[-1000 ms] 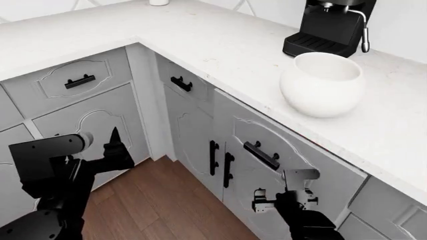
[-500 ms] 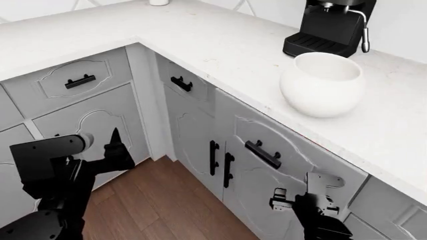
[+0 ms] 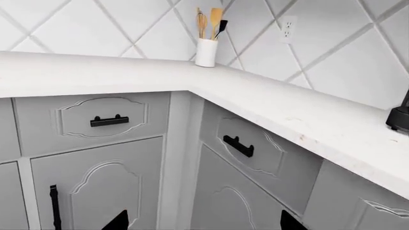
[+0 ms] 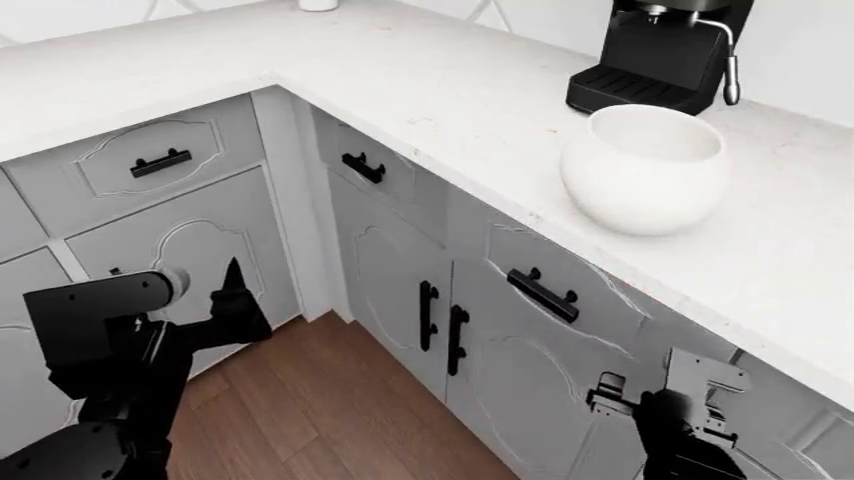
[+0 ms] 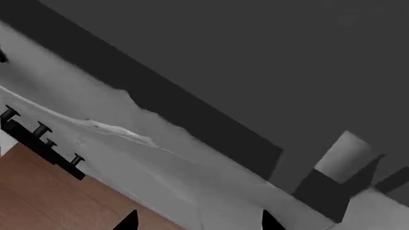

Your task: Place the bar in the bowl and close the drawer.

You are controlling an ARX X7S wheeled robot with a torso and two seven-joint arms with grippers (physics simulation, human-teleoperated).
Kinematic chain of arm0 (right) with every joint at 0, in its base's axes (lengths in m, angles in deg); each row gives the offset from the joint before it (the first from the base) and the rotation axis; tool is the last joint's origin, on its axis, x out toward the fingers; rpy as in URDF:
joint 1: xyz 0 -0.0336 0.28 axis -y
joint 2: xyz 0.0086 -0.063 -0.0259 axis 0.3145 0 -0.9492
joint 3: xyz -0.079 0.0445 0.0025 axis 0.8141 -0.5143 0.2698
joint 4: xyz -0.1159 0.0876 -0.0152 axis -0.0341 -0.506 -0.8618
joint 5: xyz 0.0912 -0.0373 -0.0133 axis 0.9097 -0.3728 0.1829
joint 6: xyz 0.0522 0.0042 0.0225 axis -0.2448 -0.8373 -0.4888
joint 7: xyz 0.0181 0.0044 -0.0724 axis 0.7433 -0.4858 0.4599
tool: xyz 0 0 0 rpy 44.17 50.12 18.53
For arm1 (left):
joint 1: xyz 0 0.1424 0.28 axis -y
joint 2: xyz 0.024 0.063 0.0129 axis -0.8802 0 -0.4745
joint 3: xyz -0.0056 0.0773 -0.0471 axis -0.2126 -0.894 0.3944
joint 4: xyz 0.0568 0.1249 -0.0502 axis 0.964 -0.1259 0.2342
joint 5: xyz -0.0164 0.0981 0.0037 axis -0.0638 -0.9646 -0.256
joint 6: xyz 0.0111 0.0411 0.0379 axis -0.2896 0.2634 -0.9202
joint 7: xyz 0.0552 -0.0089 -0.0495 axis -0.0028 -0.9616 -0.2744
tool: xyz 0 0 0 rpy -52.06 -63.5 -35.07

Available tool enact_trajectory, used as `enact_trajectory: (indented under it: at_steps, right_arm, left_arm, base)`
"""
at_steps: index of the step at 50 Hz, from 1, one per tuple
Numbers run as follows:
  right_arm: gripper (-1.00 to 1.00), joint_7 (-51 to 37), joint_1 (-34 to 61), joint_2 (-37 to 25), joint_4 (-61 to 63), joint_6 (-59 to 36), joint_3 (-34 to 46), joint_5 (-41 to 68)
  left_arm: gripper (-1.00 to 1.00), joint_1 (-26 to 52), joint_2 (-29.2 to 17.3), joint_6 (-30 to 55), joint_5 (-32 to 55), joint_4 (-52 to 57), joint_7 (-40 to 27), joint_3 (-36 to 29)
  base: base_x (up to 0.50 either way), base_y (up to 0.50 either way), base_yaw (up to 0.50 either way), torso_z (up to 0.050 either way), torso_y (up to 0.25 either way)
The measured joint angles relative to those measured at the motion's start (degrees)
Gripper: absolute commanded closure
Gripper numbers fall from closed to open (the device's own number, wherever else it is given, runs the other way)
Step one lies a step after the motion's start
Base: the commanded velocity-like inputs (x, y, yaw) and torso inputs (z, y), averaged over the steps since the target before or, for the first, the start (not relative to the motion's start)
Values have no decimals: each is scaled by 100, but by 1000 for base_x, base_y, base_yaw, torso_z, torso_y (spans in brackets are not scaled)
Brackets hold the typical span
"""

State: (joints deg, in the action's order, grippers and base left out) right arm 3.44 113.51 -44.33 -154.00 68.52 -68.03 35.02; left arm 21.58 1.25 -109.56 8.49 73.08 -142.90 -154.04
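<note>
A plain white bowl is seen on a white, faintly speckled counter. The drawer is light grey with a black handle. A black coffee machine and brown wood-grain floor are shown.

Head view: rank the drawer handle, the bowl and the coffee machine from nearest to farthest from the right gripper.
1. The drawer handle, on the cabinet front just above and left of the right gripper.
2. The bowl, up on the counter behind the drawer.
3. The coffee machine, at the back beyond the bowl.
</note>
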Motion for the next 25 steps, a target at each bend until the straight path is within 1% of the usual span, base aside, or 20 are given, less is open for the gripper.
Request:
enact_trajectory:
  at_steps: [11,25]
  right_arm:
    - [-100,-240,29,-84,0,26,-395,-81]
    - [-100,-400,79,-99,0,6,-658,-112]
  left_arm:
    - [-100,-33,16,-4,1,-13,21,10]
    - [-100,-34,35,31,19,17,28,32]
  base:
    - [0,0,0,0,0]
    - [0,0,0,0,0]
